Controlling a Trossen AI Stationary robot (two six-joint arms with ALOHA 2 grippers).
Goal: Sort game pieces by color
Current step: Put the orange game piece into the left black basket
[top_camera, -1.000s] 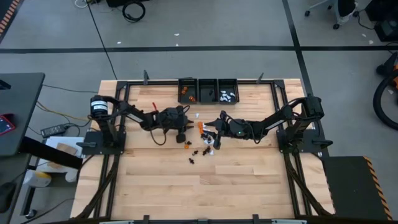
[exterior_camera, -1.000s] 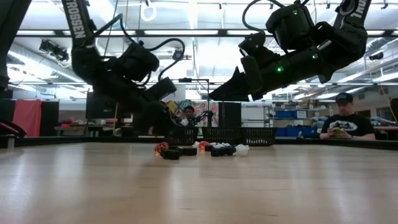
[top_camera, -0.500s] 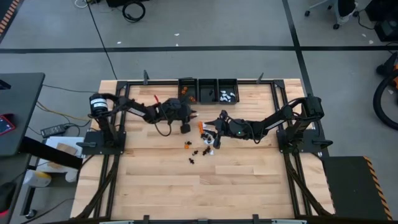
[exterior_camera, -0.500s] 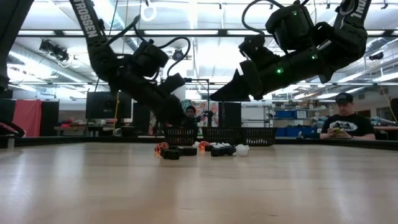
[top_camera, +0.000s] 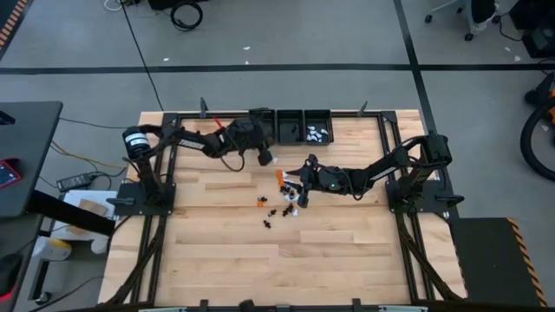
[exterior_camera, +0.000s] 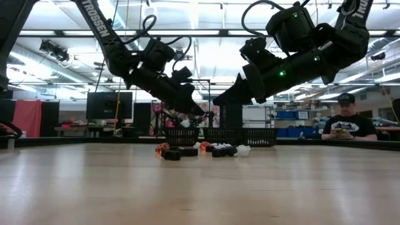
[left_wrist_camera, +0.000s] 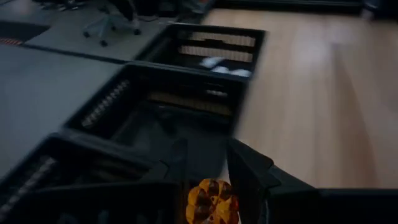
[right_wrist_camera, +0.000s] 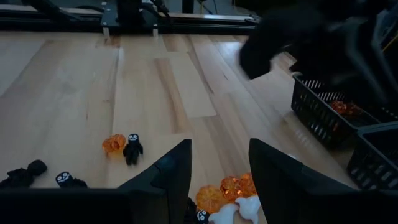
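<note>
Comparing with a second ago, the left end effector (top_camera: 268, 156) has travelled from the middle of the table (top_camera: 347, 260) up to the row of three black bins (top_camera: 290, 125) at the far edge, and now hangs just beside the leftmost one. It is clenched on an orange piece (left_wrist_camera: 212, 200), seen between its fingers in the left wrist view. The right end effector (top_camera: 300, 194) has not shifted: it hovers over the cluster of game pieces (top_camera: 279, 208) near the table's centre, fingers parted and grasping nothing. The loose pieces lie as before.

The table is pale wood planking inside a black metal frame. On it, orange and black pieces are scattered beside white pieces; the right wrist view shows an orange piece next to a small black figure (right_wrist_camera: 132, 148). The leftmost bin holds orange pieces, the rightmost holds white pieces (top_camera: 316, 133); the middle bin's contents cannot be made out.

Beyond the table is a grey floor marked with dark tape, cables, and a side desk to the left. The low view shows a workshop with ceiling strip lights and a seated person (exterior_camera: 346, 127) at the far right.

Legible writing: "TROSSEN" on the left arm (exterior_camera: 99, 14).
</note>
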